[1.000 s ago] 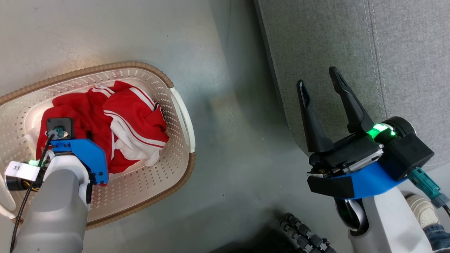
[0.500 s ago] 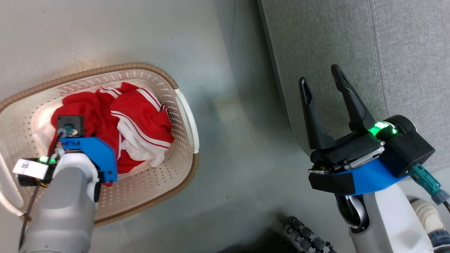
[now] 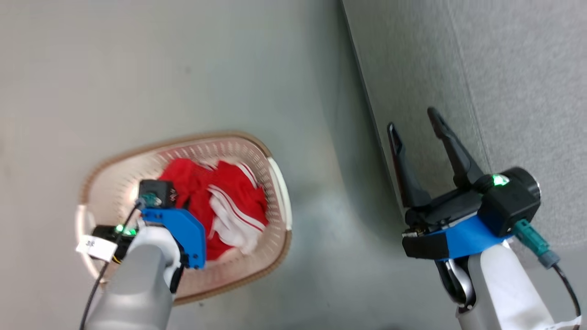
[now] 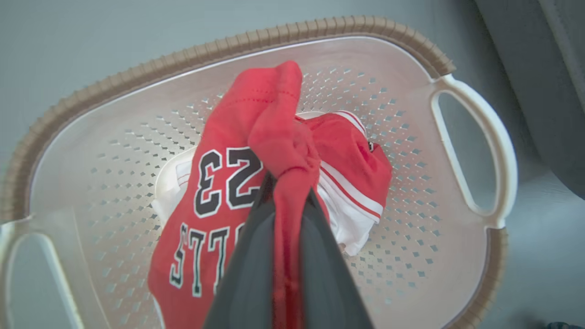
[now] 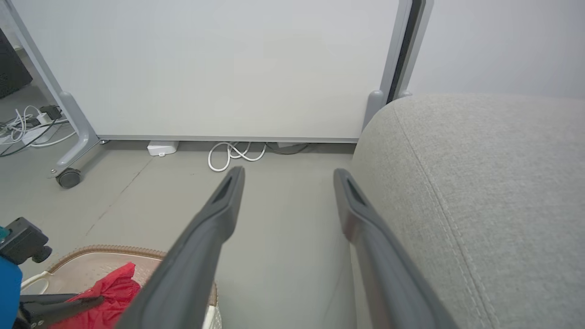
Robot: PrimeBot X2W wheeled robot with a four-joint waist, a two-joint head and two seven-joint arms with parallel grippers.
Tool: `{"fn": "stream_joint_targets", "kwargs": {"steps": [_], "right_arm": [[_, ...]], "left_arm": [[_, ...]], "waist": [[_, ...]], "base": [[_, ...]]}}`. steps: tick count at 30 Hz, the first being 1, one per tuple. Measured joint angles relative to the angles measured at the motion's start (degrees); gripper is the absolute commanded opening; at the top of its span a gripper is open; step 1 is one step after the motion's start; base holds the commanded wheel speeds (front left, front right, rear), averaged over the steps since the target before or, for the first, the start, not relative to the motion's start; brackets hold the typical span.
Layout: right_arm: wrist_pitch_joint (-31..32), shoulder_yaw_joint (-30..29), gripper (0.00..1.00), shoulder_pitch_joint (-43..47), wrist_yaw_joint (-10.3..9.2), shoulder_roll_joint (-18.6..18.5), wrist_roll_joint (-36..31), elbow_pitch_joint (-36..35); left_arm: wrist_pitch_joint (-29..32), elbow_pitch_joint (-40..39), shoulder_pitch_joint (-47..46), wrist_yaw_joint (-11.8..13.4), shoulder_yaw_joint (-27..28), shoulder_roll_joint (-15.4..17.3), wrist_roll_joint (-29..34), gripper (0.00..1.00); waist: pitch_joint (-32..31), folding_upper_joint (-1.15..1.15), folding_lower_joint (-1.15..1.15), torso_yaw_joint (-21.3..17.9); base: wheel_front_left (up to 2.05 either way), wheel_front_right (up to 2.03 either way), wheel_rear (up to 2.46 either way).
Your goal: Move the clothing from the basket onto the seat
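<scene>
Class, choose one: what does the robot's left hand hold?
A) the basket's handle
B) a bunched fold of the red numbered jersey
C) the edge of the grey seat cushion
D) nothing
B: in the left wrist view the left hand is shut on a fold of the red numbered jersey, above the basket.

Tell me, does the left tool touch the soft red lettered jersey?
Touching. Left wrist view: the left tool pinches the soft red lettered jersey between its fingers.
</scene>
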Motion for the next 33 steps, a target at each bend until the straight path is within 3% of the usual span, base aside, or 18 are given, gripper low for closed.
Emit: {"fn": "stream_joint_targets", "kwargs": {"steps": [7,12,17,25,33], "right_arm": [[0.0,-0.5,1.0,3.5,0.0,0.0,-1.5,3.0],[0.0,-1.1,1.0,6.8,0.0,0.0,-2.1,4.8],[0.0,-0.9,1.0,10.1,0.0,0.0,-2.4,6.1],[0.0,0.0,1.0,11.9,0.0,0.0,-2.4,7.1],[0.2,1.3,1.0,12.9,0.0,0.0,-2.2,7.9]], "left_arm": [[-2.0,-2.6,3.8,-0.6,-5.2,-1.4,-4.1,0.0],[0.0,-13.0,7.7,-0.8,-16.0,-1.6,-13.9,0.0],[0.0,-20.5,7.8,-0.8,-24.3,-1.6,-19.2,0.0],[-0.5,-28.4,4.3,-0.8,-31.3,-1.3,-24.6,0.0],[-0.4,-33.2,-0.9,-0.8,-36.1,-1.5,-28.7,0.0]], "waist": [[-11.0,0.0,-0.01,3.9],[-18.4,0.0,-0.02,7.0],[-25.6,0.01,-0.02,11.0],[-32.3,0.01,-0.01,14.6],[-36.4,0.01,-0.01,15.3]], "base": [[0.0,0.0,0.0],[0.0,0.0,0.0],[0.0,0.0,0.0],[0.0,0.0,0.0],[0.0,0.0,0.0]]}}
